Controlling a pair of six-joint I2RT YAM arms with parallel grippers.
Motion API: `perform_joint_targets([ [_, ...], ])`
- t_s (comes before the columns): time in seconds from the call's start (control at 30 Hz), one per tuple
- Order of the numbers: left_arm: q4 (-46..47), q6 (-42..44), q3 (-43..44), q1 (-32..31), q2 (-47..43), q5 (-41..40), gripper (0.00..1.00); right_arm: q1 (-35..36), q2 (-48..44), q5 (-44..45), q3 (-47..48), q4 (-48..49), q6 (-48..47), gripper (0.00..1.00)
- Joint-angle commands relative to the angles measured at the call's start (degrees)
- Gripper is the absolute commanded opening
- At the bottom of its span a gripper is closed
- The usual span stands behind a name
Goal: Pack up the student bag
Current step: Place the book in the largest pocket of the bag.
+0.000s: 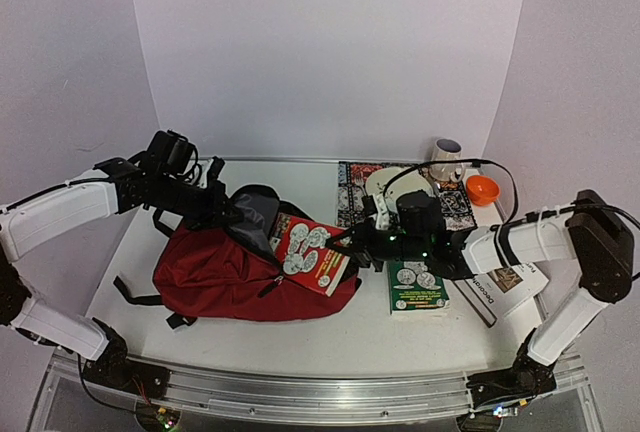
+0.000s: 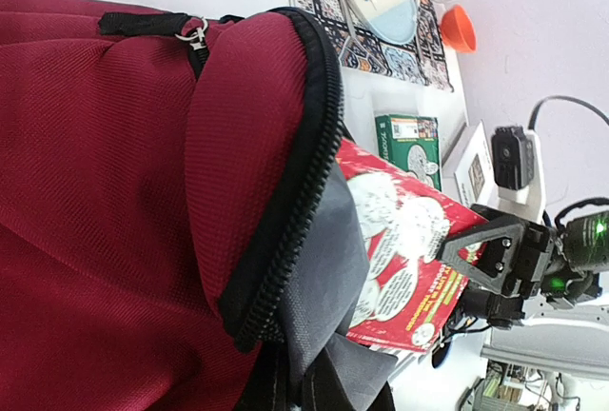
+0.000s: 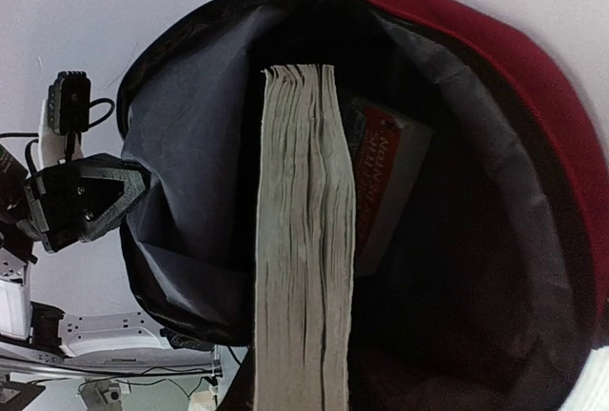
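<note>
Bag location: the student bag lies flat on the table, left of centre, in front of the left arm.
Long axis: runs left to right in the overhead view, with the bottom end toward the left and the mouth toward the right arm.
Mouth: unzipped and gaping. The top flap is lifted, the zipper curls along its edge, and the dark lining shows.
Left gripper: the left gripper is pinched tight on the far upper rim of the mouth, holding the flap up.
Right gripper: the right gripper is clamped on the outer end of a red book, which is roughly half inside the mouth.
Contents: a second book lies deeper in, beside the red one.
Handling, judged: soft fabric with no frame, so it sags wherever it is unsupported. The mouth would likely collapse if the rim were let go. It looks light for its bulk and may slide on the table when a book is pushed in.
Grip points, judged: the rim by the zipper, or the straps. The broad panels offer little to pinch.
Nearby: a green book lies flat on the table to the right of the bag, near the right gripper.
</note>
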Motion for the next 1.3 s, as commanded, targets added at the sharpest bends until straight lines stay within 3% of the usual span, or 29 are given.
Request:
perform_joint_targets([
  [0.0, 3.9, 1.9, 3.3, -0.1, -1.7, 4.4, 0.00, 1.2, 4.0, -4.4, 8.0, 8.3, 1.8, 0.00],
  [0.53, 4.5, 5.8, 0.9, -0.5, -6.7, 8.4, 0.00, 5.2, 24.7, -7.7, 29.9, 4.6, 5.5, 0.00],
  [0.83, 4.8, 5.7, 0.0, -0.6, -8.1, 8.4, 0.00, 7.0, 29.8, 0.7, 34.3, -0.9, 3.0, 0.00],
  [1.07, 5.0, 5.2, -2.3, -0.6, -8.2, 8.1, 0.00, 7.9, 33.4, 3.2, 38.2, -7.6, -1.5, 0.21],
  [1.27, 4.9, 4.9, -4.4, -0.6, -8.9, 5.1, 0.00, 8.1, 30.9, 5.5, 37.5, -14.4, -6.7, 0.48],
])
